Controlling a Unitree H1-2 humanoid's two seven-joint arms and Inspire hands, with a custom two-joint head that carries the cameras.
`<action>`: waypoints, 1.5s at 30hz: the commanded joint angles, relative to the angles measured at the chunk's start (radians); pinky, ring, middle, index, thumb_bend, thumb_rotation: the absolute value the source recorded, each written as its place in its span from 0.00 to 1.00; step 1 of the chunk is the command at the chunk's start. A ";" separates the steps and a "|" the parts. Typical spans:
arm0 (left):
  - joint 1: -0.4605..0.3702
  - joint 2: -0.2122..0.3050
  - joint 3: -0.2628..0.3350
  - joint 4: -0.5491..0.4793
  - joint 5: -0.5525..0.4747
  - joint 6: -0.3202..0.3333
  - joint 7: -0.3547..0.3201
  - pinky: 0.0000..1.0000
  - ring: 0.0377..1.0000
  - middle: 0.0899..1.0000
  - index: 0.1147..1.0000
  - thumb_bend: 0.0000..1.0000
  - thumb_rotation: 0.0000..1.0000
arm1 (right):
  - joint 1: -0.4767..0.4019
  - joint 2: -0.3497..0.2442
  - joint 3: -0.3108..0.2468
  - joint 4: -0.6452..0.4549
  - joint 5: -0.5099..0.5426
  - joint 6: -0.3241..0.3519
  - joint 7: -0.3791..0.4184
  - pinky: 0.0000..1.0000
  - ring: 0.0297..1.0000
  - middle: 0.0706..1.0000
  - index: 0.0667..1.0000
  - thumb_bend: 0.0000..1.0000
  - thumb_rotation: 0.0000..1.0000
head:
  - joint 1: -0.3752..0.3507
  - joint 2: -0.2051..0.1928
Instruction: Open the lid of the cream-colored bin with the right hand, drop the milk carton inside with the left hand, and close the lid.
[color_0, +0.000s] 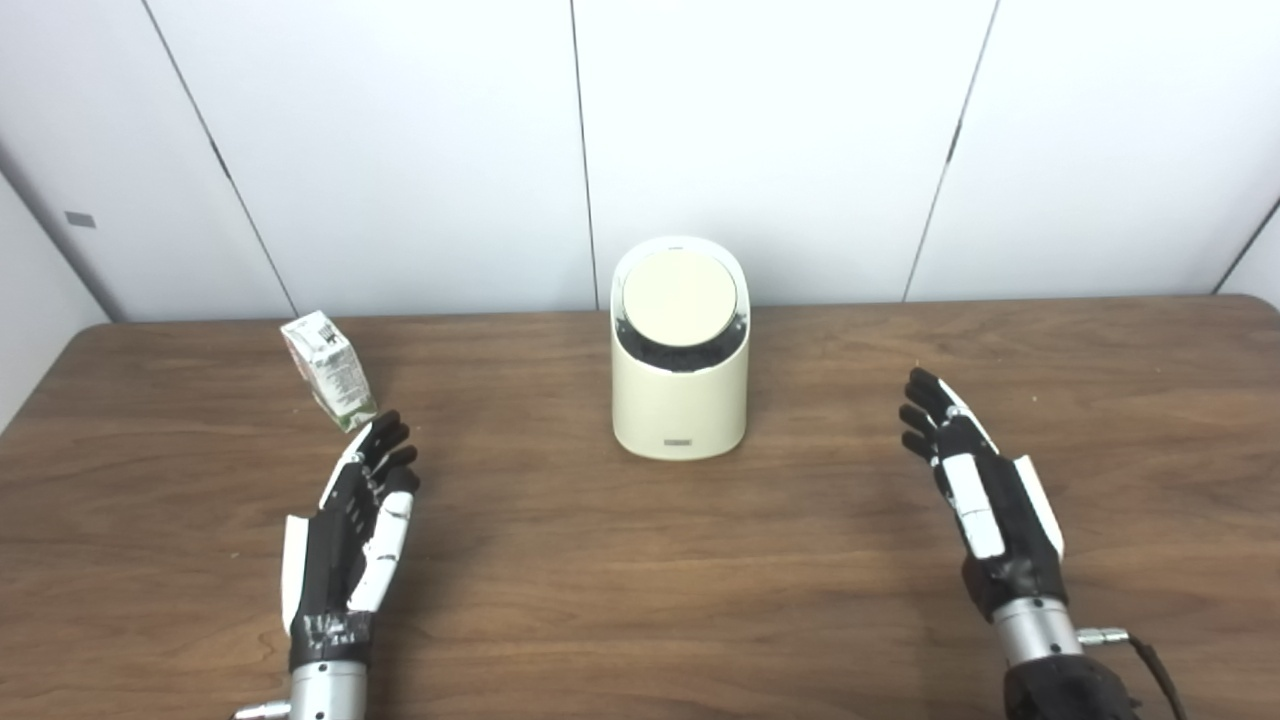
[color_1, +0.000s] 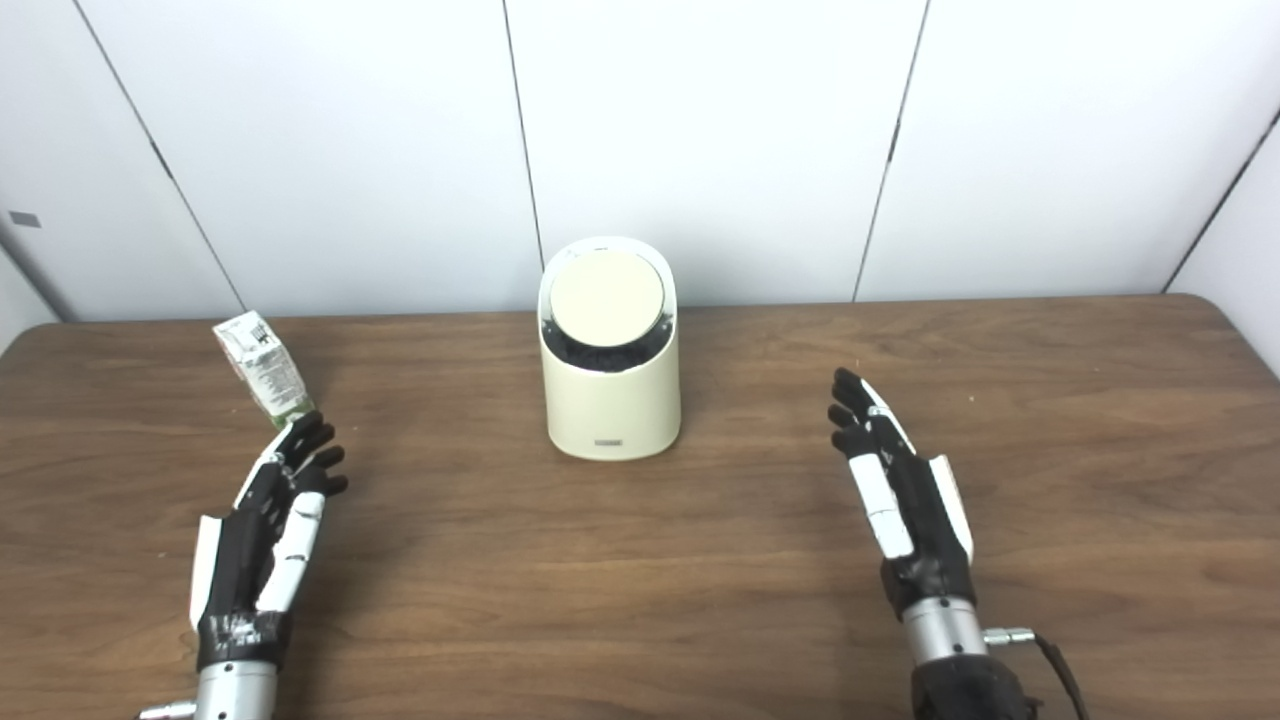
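Note:
A cream-colored bin (color_0: 680, 400) stands upright at the middle of the wooden table, its round lid (color_0: 680, 297) down and tilted toward me. A small white and green milk carton (color_0: 330, 371) stands tilted at the back left. My left hand (color_0: 355, 530) is open with fingers stretched out; its fingertips end just below the carton, and contact cannot be told. My right hand (color_0: 975, 490) is open too, held flat well to the right of the bin and apart from it.
The brown wooden table (color_0: 640, 580) runs across the whole view, with its far edge against white wall panels (color_0: 780, 140). A cable (color_0: 1150, 665) hangs from my right wrist at the bottom right.

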 joint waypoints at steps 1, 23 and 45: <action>0.036 -0.005 -0.005 0.025 -0.006 -0.016 -0.001 0.77 0.82 0.86 0.90 0.41 0.71 | -0.026 0.000 0.003 -0.048 -0.002 -0.005 0.000 0.86 0.89 0.88 0.82 0.60 0.95 | 0.001 0.001; 0.048 -0.006 -0.001 0.011 -0.010 -0.023 0.001 0.76 0.82 0.85 0.89 0.41 0.70 | -0.014 -0.004 0.005 -0.081 -0.029 0.031 0.000 0.86 0.90 0.90 0.85 0.62 0.90 | -0.020 -0.003; 0.089 -0.039 -0.023 -0.051 0.022 0.011 0.006 0.77 0.81 0.84 0.88 0.43 0.67 | -0.424 -0.024 0.184 -0.114 -0.390 0.372 0.078 0.78 0.85 0.89 0.92 0.72 0.62 | -0.057 -0.026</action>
